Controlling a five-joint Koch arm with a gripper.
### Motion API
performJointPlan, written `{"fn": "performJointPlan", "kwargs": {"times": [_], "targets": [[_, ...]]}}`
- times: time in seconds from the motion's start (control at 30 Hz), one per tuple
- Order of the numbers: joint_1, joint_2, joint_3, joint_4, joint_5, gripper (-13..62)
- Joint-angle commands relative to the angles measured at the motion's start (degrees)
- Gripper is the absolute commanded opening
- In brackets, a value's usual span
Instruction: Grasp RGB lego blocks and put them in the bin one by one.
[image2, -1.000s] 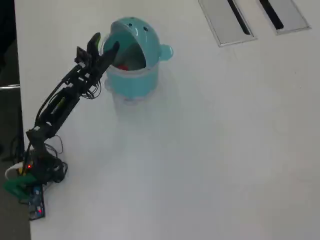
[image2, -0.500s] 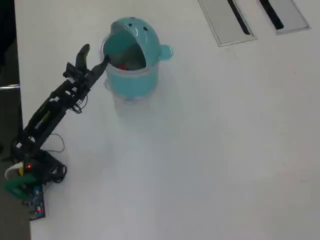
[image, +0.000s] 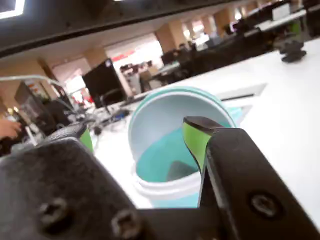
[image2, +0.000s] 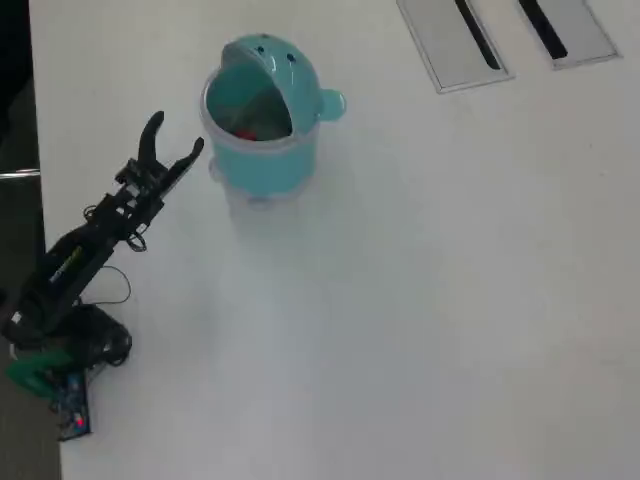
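The teal round bin (image2: 262, 135) stands on the white table with its domed lid tipped open. In the overhead view a red block (image2: 248, 130) shows inside it among darker shapes; the yellow-green and blue blocks cannot be made out. In the wrist view the bin (image: 172, 165) is just ahead, its inside teal with a dark shape. My gripper (image2: 172, 138) is open and empty, raised just left of the bin. In the wrist view the gripper (image: 137, 132) has its green-padded fingers (image: 194, 140) partly open with nothing between them.
Two grey cable hatches (image2: 455, 45) sit in the table at the back right. The arm's base (image2: 60, 370) is at the left table edge. An office with desks and monitors lies beyond in the wrist view.
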Motion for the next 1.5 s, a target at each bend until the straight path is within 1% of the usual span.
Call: {"fn": "performJointPlan", "kwargs": {"times": [0.0, 0.43, 0.47, 0.53, 0.63, 0.77, 1.07, 1.47], "targets": [[0.62, 3.43, -1.49, -4.48, 4.39, 32.9], [7.82, 15.29, 16.17, -7.56, 21.80, 33.0], [10.28, 15.47, 17.93, -8.70, 25.84, 33.0], [13.10, 15.56, 21.36, -14.94, 29.53, 33.0], [17.14, 15.47, 26.98, -23.03, 29.62, 33.0], [20.74, 15.47, 32.96, -28.83, 31.99, 32.9], [24.79, 15.38, 43.42, -37.35, 37.71, 32.9], [28.65, 15.38, 58.45, -52.21, 39.20, 32.3]]}}
